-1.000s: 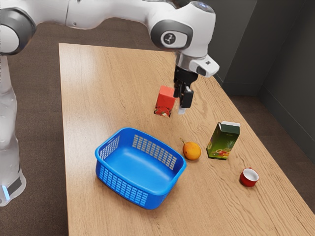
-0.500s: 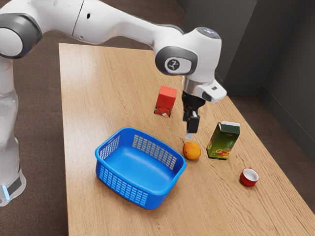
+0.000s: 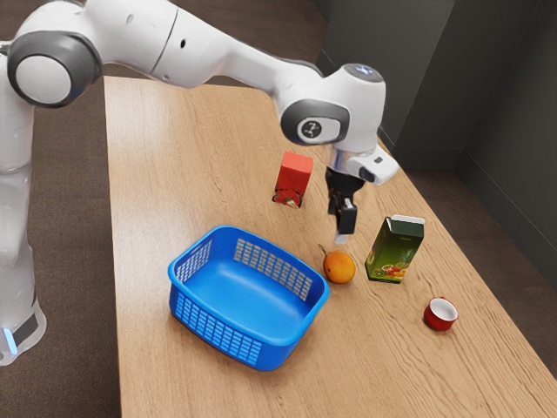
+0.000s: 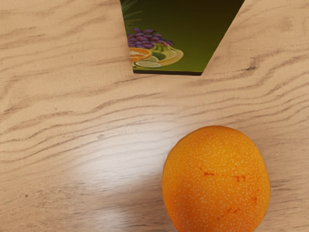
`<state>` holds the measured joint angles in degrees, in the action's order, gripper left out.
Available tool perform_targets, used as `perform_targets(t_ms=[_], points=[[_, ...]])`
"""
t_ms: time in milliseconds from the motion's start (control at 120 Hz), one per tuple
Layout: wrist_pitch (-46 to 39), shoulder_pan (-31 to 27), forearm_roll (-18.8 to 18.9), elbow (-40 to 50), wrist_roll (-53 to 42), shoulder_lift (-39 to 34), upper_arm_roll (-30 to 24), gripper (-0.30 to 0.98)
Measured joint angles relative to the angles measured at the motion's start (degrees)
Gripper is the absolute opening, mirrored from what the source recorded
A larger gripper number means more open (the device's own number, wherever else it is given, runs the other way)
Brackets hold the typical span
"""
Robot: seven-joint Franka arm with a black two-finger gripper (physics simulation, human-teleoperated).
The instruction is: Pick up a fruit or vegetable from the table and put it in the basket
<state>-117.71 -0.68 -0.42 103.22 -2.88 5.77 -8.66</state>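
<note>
Exterior view: the gripper [image 3: 342, 237] is located above the orange fruit [image 3: 339, 268], pointing downward. The opening of its jaws cannot be determined. The fruit rests on the table [image 3: 165, 174], outside the blue basket [image 3: 271, 355], just beside its rim; contact between the two cannot be confirmed. The green carton [image 3: 396, 248] stands upright on the fruit's other side, near the red cup [image 3: 440, 314]. The red carton [image 3: 294, 178] stands beyond the basket. Wrist view: bare wood separates the fruit from the green carton, whose printed panel displays grapes and citrus.
</note>
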Motion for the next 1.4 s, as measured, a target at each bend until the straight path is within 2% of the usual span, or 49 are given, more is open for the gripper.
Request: perform_targets(t_ms=[750,1183,1400], points=[[-1.9,1.2,-0.5,0.4,-0.8,2.6,-0.4,0.68],[-1.6,1.4,-5.2,0.6,-1.5,4.1,-0.5,0.68],[-1.6,1.6,-6.1,0.5,-1.8,5.5,-0.7,0.67]])
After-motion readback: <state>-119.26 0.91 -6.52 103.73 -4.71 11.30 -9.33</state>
